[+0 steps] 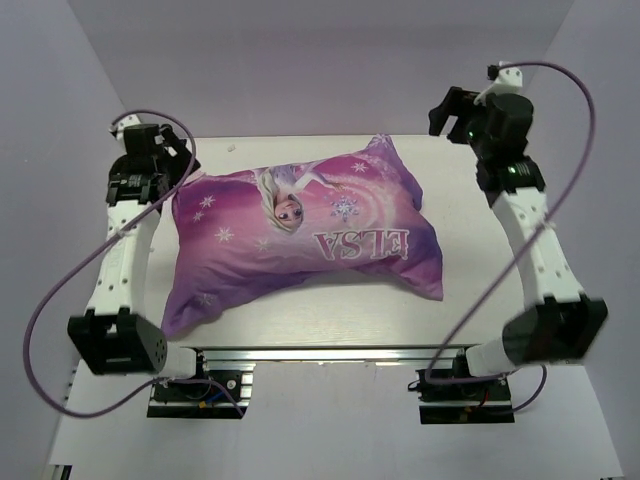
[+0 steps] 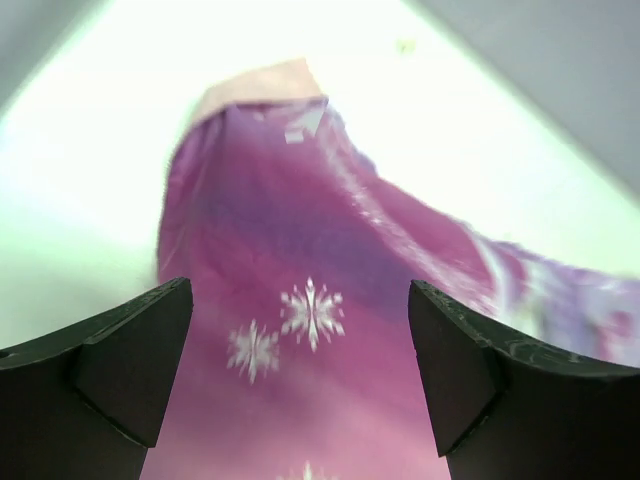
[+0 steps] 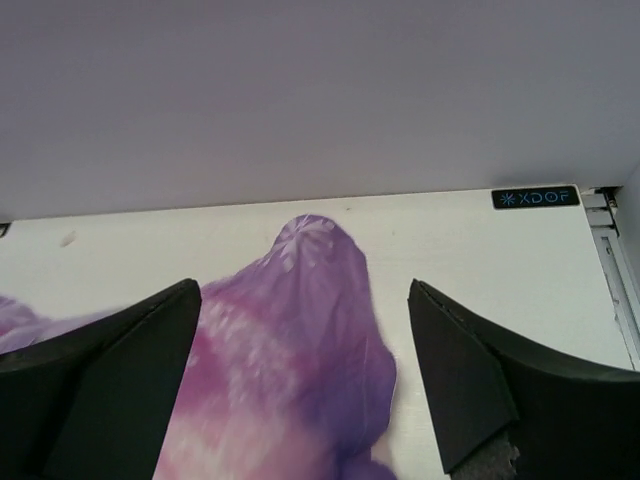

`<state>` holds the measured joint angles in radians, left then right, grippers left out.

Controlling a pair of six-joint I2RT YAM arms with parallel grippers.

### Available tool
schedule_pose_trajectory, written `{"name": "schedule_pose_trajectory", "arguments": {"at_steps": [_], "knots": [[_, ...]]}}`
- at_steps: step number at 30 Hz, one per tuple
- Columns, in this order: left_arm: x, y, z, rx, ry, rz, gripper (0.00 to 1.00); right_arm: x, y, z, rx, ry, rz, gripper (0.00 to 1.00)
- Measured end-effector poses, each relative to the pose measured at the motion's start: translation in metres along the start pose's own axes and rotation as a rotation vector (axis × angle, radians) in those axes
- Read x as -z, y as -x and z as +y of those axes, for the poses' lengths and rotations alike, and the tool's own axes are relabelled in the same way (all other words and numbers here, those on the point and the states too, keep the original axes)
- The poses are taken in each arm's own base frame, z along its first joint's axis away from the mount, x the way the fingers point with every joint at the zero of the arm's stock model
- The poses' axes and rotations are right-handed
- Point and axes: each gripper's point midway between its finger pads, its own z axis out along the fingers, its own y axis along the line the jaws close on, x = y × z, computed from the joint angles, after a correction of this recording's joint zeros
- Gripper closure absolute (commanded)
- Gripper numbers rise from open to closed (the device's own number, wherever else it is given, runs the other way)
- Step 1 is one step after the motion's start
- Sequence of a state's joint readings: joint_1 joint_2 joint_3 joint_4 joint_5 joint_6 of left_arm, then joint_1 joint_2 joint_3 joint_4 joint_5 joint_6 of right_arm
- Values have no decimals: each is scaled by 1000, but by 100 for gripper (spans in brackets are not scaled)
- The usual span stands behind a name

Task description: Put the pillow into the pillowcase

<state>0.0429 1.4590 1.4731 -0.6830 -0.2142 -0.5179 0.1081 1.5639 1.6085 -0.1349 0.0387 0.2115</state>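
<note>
Fingers point(image 2: 120, 365) of the left gripper point(image 2: 300, 290) stand wide, nothing between them; right gripper point(image 3: 305, 290) the same, fingers point(image 3: 110, 370) spread and empty. Pillowcase point(image 1: 300, 240) lies mid-frame in the overhead view, slanting from lower left to upper right on the table point(image 1: 470, 300), print side up. It is plump along its whole length, so the pillow is judged to be inside; no white fabric shows anywhere. Risks: the open end cannot be made out. A pale pink strip at the top of the left wrist view may be it, and a pull on thin cloth alone at the far end could slide the pillow back out. The corners at lower left and lower right look flatter, perhaps unfilled; a careless tug there could bunch the case. Left gripper sits at upper left of the overhead frame, over the case's left end, snowflake cloth filling the gap between its fingers but apart from them. Right gripper is at upper right, raised, with the case's far corner low between its fingers, not touching.
</note>
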Motion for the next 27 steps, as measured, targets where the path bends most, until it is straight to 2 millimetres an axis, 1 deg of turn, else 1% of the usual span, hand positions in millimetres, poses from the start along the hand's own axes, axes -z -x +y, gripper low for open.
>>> {"name": "schedule_pose_trajectory", "arguments": {"at_steps": [1, 3, 5, 6, 8, 10, 12, 13, 17, 19, 21, 24, 27], "knots": [[17, 11, 1, 12, -4, -38, 2, 25, 4, 7, 3, 22, -13, 11], [52, 29, 5, 38, -15, -114, 2, 64, 0, 13, 3, 47, -18, 11], [86, 42, 11, 64, -24, -181, 2, 93, -23, 10, 4, 46, 22, 11], [101, 47, 15, 76, -27, -212, 2, 104, -37, 7, 6, 42, 55, 11], [122, 52, 22, 95, -23, -251, 2, 120, -65, 0, 3, 20, 129, 10], [132, 50, 29, 105, -9, -259, 2, 132, -85, -8, 2, -14, 189, 11], [131, 45, 34, 105, 11, -249, 2, 145, -97, -12, -2, -36, 237, 11], [127, 40, 36, 102, 24, -234, 2, 150, -100, -13, -3, -37, 245, 11], [103, 16, 44, 71, 81, -141, 2, 168, -106, -12, -23, -35, 258, 11], [95, 8, 46, 60, 100, -110, 2, 174, -110, -12, -38, -36, 262, 11], [93, 5, 49, 55, 113, -96, 2, 177, -118, -13, -52, -40, 274, 11], [94, 6, 51, 56, 122, -103, 2, 179, -130, -15, -61, -50, 301, 10], [95, 7, 53, 56, 131, -109, 2, 180, -137, -17, -62, -59, 319, 10]]}}
